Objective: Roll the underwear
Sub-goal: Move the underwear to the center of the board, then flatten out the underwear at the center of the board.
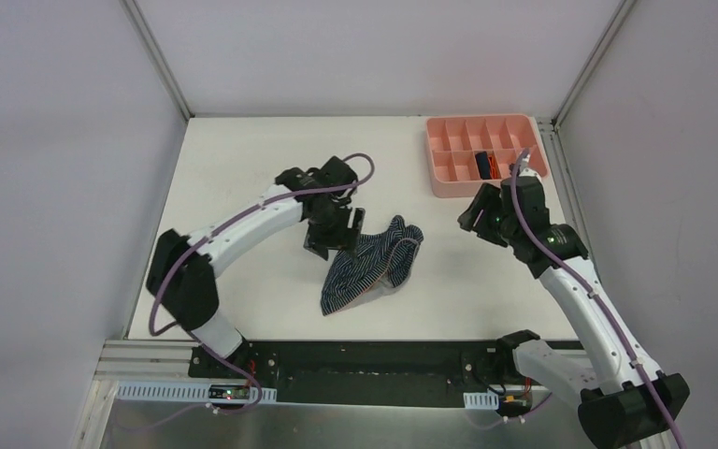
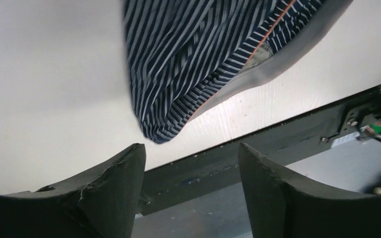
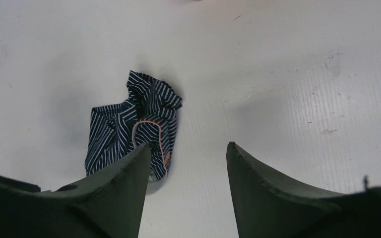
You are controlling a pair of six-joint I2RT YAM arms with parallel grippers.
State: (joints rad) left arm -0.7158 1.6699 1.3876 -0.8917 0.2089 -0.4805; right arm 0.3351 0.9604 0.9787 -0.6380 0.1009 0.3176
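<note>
We have the second roll to start: the striped pair lies bunched

On the surface, the pink tray sits in the far right corner, navy underwear already in one compartment. The striped underwear lies crumpled mid-surface. Our left gripper hovers wide and empty by its left side; the right gripper, also wide and empty, hangs by the tray. Next, we judge, the cloth needs flattening before rolling.

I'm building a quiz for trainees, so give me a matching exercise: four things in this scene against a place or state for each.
1 striped underwear
2 pink tray
3 left gripper
4 right gripper

A far right corner of the table
B open, beside the cloth
C crumpled mid-table
D open, near the tray

Pairs: 1-C, 2-A, 3-B, 4-D
</note>
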